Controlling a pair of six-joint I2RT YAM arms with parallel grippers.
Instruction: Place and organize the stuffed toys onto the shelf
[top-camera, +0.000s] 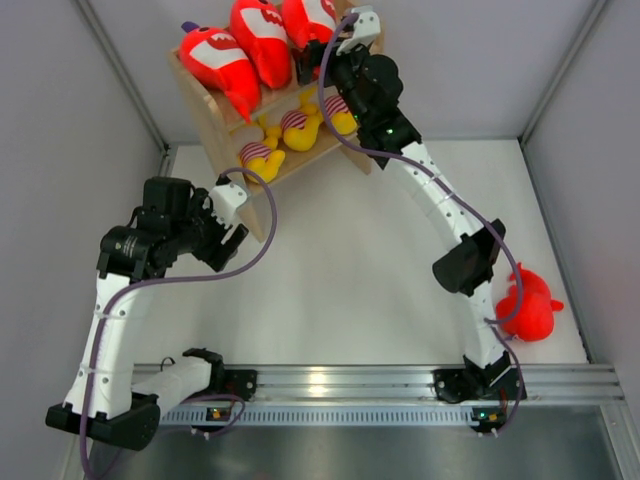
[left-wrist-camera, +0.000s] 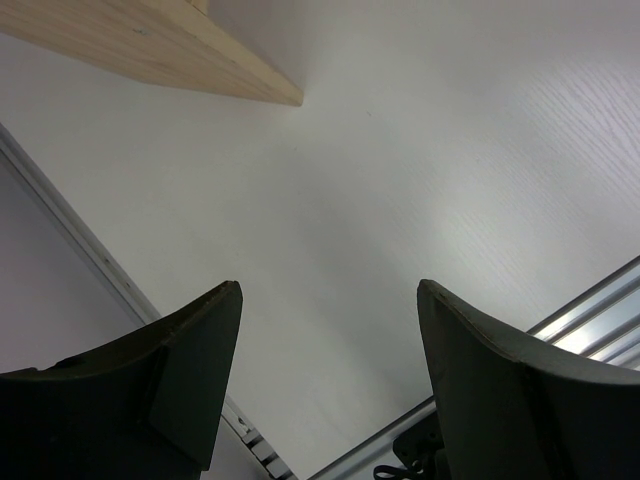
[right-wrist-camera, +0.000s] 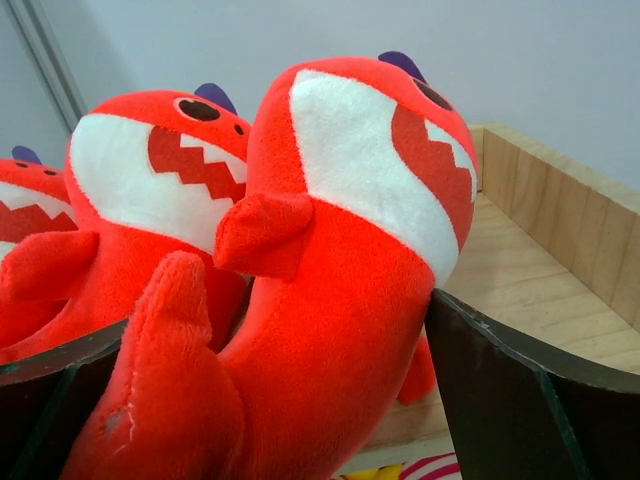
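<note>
The wooden shelf (top-camera: 228, 130) stands at the back of the table. Three red shark plushes sit on its top tier: left (top-camera: 215, 60), middle (top-camera: 258, 35) and right (top-camera: 308, 20). Three yellow plushes in striped shirts (top-camera: 298, 125) lie on the lower tier. A fourth red shark (top-camera: 530, 305) lies on the table at the right. My right gripper (top-camera: 308, 62) is open, its jaws spread either side of the right-hand shark (right-wrist-camera: 340, 250) on the top tier (right-wrist-camera: 530, 270); the right finger touches its body. My left gripper (top-camera: 228, 246) is open and empty over the table by the shelf's front corner (left-wrist-camera: 150, 45).
Grey walls enclose the table on the left, back and right. The aluminium rail (top-camera: 380, 385) with both arm bases runs along the near edge. The right arm's elbow (top-camera: 468, 260) hangs just left of the fourth shark.
</note>
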